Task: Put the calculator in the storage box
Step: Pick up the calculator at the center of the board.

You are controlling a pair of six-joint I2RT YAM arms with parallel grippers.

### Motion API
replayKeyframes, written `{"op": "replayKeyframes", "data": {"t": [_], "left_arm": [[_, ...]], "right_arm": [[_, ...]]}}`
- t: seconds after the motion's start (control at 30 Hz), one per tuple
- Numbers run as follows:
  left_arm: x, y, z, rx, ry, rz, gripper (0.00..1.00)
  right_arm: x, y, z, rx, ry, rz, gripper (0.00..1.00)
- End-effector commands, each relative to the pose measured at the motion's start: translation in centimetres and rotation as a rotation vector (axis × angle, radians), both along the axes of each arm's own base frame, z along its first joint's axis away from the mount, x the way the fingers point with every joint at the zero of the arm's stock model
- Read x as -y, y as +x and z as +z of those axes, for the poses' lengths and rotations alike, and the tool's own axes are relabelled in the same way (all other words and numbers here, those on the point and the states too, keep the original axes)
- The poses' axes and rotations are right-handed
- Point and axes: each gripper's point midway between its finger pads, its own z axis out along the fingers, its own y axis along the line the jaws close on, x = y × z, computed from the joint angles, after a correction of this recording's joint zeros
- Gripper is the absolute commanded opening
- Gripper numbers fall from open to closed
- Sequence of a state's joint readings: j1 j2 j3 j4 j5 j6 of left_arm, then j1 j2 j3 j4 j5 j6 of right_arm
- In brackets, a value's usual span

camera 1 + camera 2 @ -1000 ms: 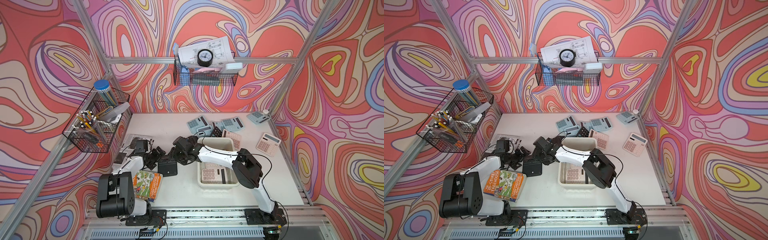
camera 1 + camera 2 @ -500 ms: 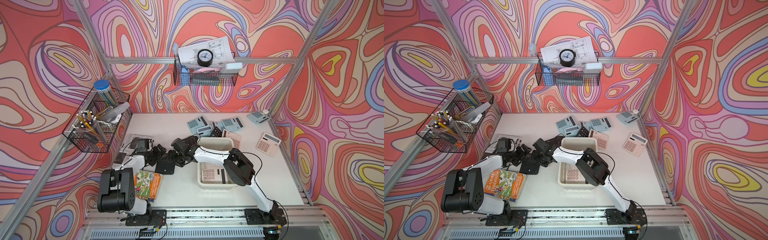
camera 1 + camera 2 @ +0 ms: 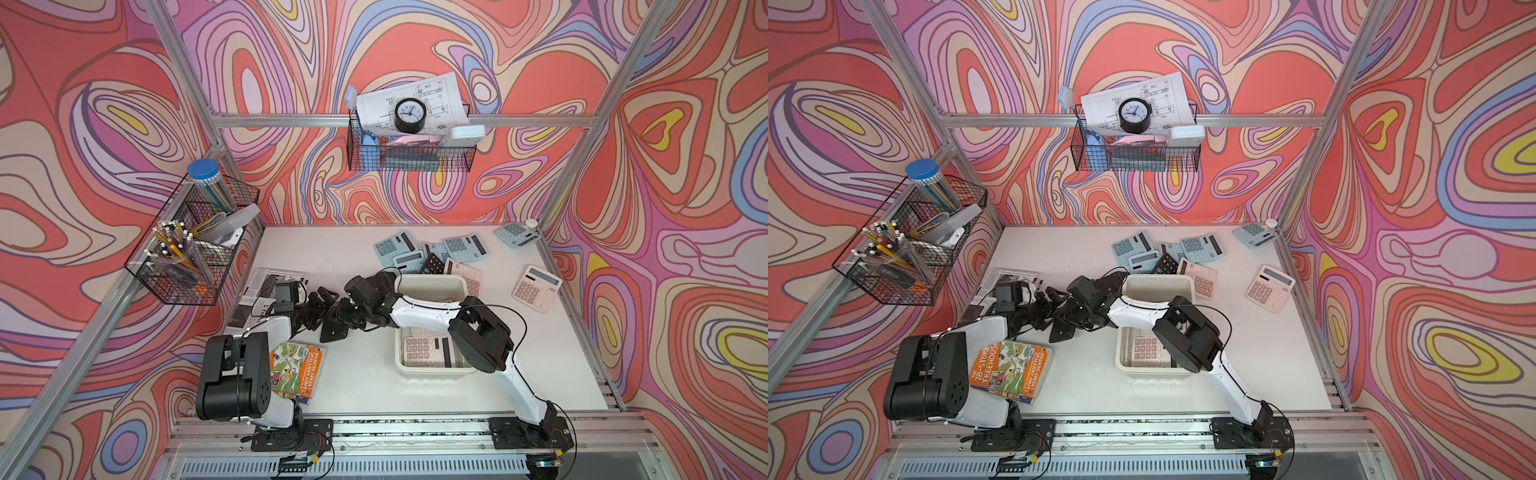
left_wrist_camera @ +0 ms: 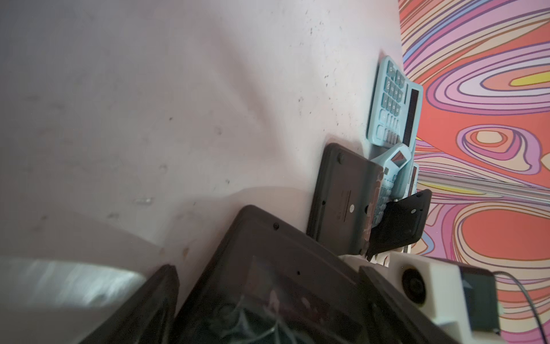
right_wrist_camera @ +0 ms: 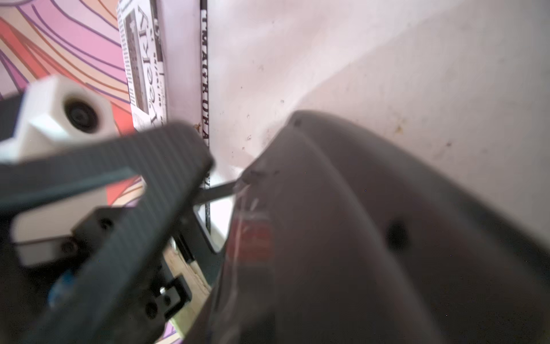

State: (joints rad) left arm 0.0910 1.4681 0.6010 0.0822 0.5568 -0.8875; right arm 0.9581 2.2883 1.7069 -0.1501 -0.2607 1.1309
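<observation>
In both top views the left gripper (image 3: 328, 305) and right gripper (image 3: 344, 318) merge into one dark tangle left of centre, too small to tell whether either grips the black calculator (image 3: 334, 328). The right wrist view shows that calculator blurred, cut off at the lower right, hiding one finger; the other finger (image 5: 143, 184) is smeared. The right arm (image 3: 428, 316) covers part of the storage box (image 3: 432, 279) and the pale calculator (image 3: 419, 350) inside.

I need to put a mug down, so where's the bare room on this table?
Free: the back left, between newspaper and blue calculators; the front strip between book and box; the front right, right of the box. Crowded: those calculators behind the box, and around the black calculator left of it.
</observation>
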Motion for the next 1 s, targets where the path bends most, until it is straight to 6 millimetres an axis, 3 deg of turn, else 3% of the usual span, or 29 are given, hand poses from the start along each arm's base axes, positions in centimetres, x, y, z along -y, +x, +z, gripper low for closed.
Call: {"op": "replayKeyframes", "data": {"t": [0.0, 0.13, 0.33, 0.6, 0.73, 0.77, 0.97], "left_arm": [[-1.0, -4.1, -2.0, -0.200, 0.065, 0.043, 0.92], [-2.0, -3.7, 1.8, -0.158, 0.142, 0.045, 0.95], [-2.2, -4.0, 8.0, -0.077, 0.186, 0.025, 0.99], [-0.5, -5.5, 14.9, -0.005, 0.108, -0.029, 0.99], [0.7, -6.6, 17.1, -0.032, 0.063, -0.055, 0.99], [1.0, -6.8, 17.7, -0.036, 0.057, -0.060, 0.99], [3.5, -8.2, 20.4, -0.085, 0.078, -0.102, 0.99]], "right_arm": [[0.2, 0.4, 4.2, 0.103, -0.008, 0.017, 0.17], [0.5, 0.3, 6.5, 0.172, -0.022, 0.058, 0.07], [1.7, -0.3, 11.5, 0.352, -0.031, 0.160, 0.08], [6.6, -1.5, 17.4, 0.675, -0.207, 0.262, 0.10], [9.5, -1.8, 18.3, 0.824, -0.381, 0.294, 0.10], [10.4, -2.1, 19.4, 0.868, -0.407, 0.292, 0.10], [13.6, -3.0, 19.5, 1.062, -0.683, 0.349, 0.12]]}}
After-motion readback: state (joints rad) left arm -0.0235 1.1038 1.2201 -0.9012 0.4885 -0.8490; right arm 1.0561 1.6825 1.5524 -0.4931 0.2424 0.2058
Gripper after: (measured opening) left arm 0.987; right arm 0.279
